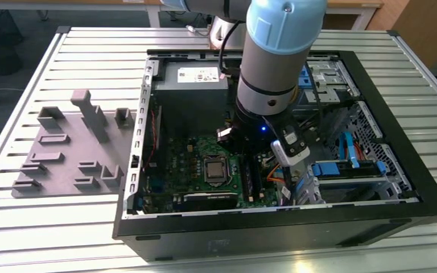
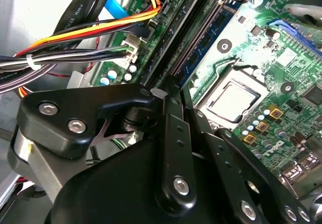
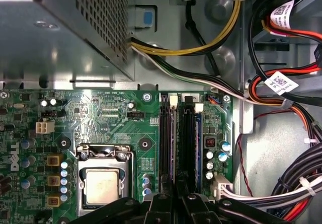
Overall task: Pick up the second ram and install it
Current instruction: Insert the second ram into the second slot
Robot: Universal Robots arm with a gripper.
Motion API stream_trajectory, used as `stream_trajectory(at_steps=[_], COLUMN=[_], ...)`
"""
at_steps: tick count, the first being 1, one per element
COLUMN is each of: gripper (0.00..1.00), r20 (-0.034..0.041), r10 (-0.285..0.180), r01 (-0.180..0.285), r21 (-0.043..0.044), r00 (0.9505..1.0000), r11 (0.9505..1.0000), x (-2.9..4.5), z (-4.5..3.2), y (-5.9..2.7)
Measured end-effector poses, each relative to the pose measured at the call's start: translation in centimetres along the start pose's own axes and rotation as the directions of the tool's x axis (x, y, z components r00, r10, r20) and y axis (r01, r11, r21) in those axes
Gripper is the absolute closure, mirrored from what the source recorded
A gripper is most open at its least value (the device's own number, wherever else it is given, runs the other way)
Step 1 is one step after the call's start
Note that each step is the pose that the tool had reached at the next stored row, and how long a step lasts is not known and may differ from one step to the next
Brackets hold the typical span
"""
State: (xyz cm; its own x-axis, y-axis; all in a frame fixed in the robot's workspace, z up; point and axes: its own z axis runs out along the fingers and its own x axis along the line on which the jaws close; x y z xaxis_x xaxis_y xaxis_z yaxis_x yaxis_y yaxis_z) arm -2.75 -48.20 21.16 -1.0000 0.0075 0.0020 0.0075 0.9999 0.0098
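Hovering inside the open PC case, gripper sits low over the motherboard's memory slots beside the CPU socket. Fingers look together on the second ram, blue edge standing in a slot; contact itself is hidden.

Computer case on table, parts tray at exterior view's left, motherboard inside case.

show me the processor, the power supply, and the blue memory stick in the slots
processor [image 3: 102, 185], first wrist view, middle of its metal lid.
power supply [image 1: 190, 85], exterior view, its top face.
blue memory stick [image 2: 204, 43], second wrist view, its flat side in the slot.
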Motion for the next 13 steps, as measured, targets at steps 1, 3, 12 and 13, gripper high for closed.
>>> stream_trajectory(at_steps=[1, 3, 12, 13], gripper=[0.86, 0.86, 0.86, 0.86], r20=[0.0, -0.0001, -0.0011, -0.0011], r10=[0.0, -0.002, -0.009, -0.009], r01=[0.0, 0.002, 0.009, 0.009], r21=[0.0014, 0.0043, 0.005, 0.0047], r00=[1.0, 1.0, 1.0, 1.0], r11=[1.0, 1.0, 0.9999, 0.9999], x=[0.0, 0.01, -0.01, -0.01], z=[0.0, -0.02, 0.24, 0.32], y=[0.0, -0.01, -0.01, -0.01])
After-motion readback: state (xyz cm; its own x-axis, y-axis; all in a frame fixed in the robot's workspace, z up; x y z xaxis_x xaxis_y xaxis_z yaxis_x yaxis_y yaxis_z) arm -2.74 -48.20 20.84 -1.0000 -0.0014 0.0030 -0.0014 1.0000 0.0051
